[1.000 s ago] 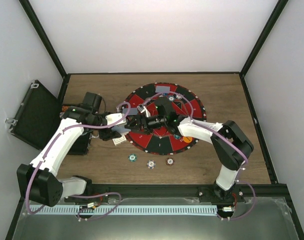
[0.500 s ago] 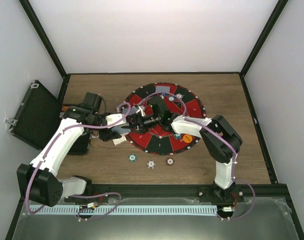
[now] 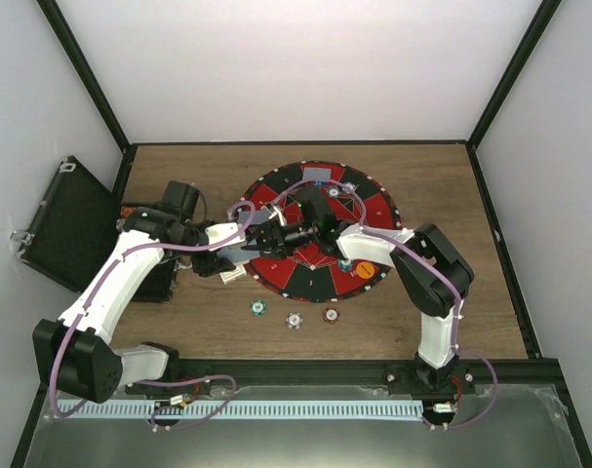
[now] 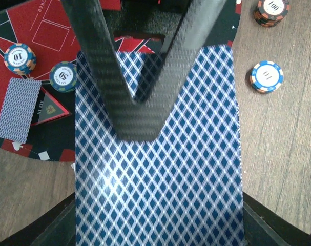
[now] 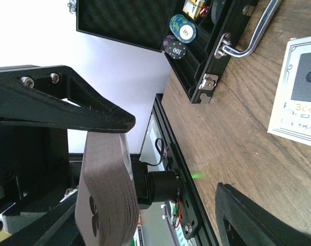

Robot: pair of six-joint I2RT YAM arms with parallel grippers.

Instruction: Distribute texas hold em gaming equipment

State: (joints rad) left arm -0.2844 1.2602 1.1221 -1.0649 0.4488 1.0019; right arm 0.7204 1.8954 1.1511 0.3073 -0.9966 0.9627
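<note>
**Asker:** Where's the thing you're dealing from?

**Me:** It's in my left claw point(image 4: 137, 120), whose jaws are clamped on the deck of cards point(image 4: 160, 184), one along each long side edge. The deck hangs over the left rim of the round mat point(image 4: 42, 31), partly over the table point(image 4: 278, 133), with its diamond-patterned back up.

**Asker:** Which way does it run?

**Me:** Its long axis runs straight out from the left claw. The free short end points right, at my right claw point(image 5: 173, 156).

**Asker:** And that one?

**Me:** Its jaws are apart and hold nothing. From its wrist the deck is edge-on (card edges facing me). It sits just under the upper jaw and well apart from the lower one. I cannot tell whether it touches the upper jaw.

**Asker:** So what's the next move?

**Me:** I judge that the right claw, being at the free end, should pinch across the thickness there to draw cards off.
</note>
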